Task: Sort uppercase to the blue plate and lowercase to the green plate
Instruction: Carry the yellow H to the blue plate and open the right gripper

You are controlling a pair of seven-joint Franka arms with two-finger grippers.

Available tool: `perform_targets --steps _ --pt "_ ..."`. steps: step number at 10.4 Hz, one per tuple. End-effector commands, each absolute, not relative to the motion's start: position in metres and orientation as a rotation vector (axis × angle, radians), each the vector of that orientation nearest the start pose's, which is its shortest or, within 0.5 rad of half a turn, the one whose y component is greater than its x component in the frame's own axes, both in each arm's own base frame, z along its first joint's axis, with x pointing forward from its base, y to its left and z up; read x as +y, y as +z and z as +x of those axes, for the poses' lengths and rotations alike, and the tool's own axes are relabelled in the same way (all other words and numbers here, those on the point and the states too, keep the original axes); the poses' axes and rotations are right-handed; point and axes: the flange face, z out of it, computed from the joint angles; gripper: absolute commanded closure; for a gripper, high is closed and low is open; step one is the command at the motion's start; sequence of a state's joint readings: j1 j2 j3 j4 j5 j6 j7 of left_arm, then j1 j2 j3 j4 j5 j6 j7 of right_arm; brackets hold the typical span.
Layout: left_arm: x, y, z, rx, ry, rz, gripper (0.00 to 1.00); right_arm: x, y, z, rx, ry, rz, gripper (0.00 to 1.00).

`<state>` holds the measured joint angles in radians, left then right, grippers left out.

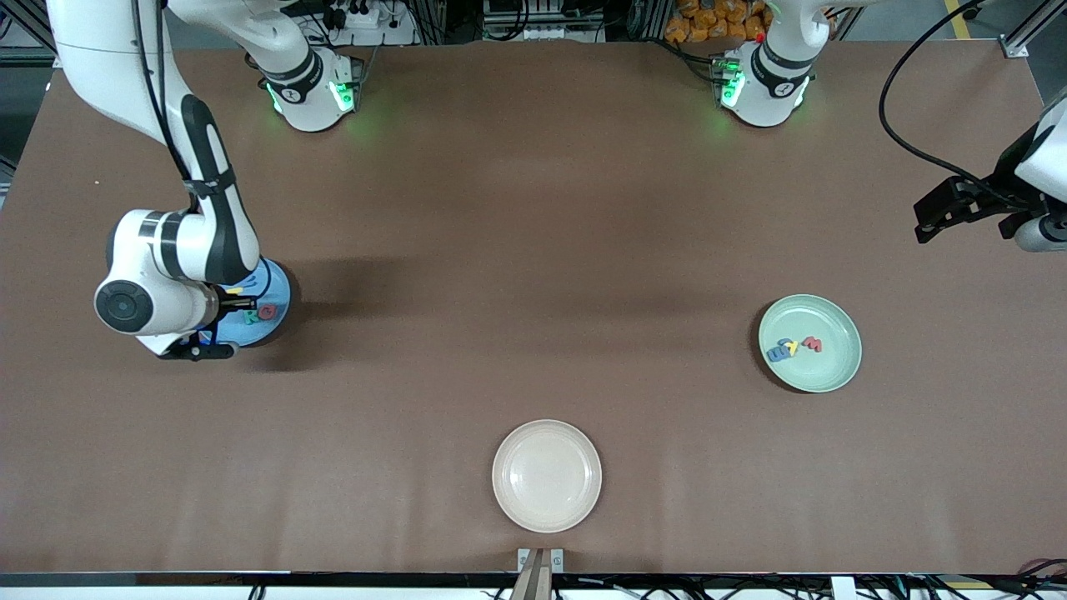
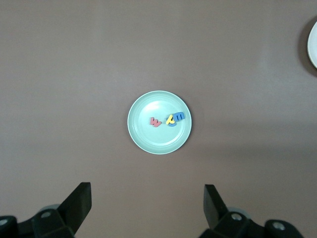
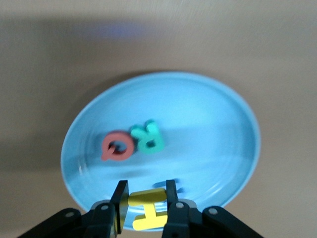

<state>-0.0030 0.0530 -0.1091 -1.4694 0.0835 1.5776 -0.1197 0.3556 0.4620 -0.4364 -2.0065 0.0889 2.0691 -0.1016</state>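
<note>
Cream plate (image 1: 546, 475) lies nearest the front camera on the brown table (image 1: 533, 250). Farther from the camera than it, toward the left arm's end, the green plate (image 1: 810, 342) holds the lowercase letters (image 1: 795, 347). Toward the right arm's end, the blue plate (image 3: 198, 119) holds red Q (image 3: 117, 146) and green R (image 3: 147, 137). Over that plate the right gripper (image 3: 144, 201) grips the yellow H (image 3: 146, 208). The left gripper (image 2: 147, 203) waits, jaws spread, high over the table near the green plate.

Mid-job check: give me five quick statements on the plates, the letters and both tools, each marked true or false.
1. The right tool grips the yellow H over the blue plate. True.
2. The red Q lies on the green plate. False: it lies on the blue plate beside the teal R.
3. The cream plate holds letters. False: none.
4. The left tool is open. True.
5. The green plate holds only a red letter. False: yellow and blue ones too.
</note>
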Motion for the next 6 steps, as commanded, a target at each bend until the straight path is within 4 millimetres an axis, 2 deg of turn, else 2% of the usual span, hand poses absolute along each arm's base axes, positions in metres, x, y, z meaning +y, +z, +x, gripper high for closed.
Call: perform_targets --steps 1,4,5,6 --pt "-0.052 0.648 0.565 0.001 -0.089 -3.092 0.0 -0.035 0.224 0.542 0.098 0.571 -3.099 0.78" --pt "-0.051 0.648 0.565 -0.003 -0.089 -3.092 0.0 -0.038 0.211 0.532 0.107 0.578 -3.1 0.64" --pt "-0.051 0.647 0.565 -0.003 -0.087 -3.092 0.0 -0.038 0.207 0.532 0.11 0.578 -3.104 0.37" --pt "-0.051 0.647 0.565 -0.006 -0.087 -3.092 0.0 -0.038 0.208 0.533 0.114 0.573 -3.105 0.24"
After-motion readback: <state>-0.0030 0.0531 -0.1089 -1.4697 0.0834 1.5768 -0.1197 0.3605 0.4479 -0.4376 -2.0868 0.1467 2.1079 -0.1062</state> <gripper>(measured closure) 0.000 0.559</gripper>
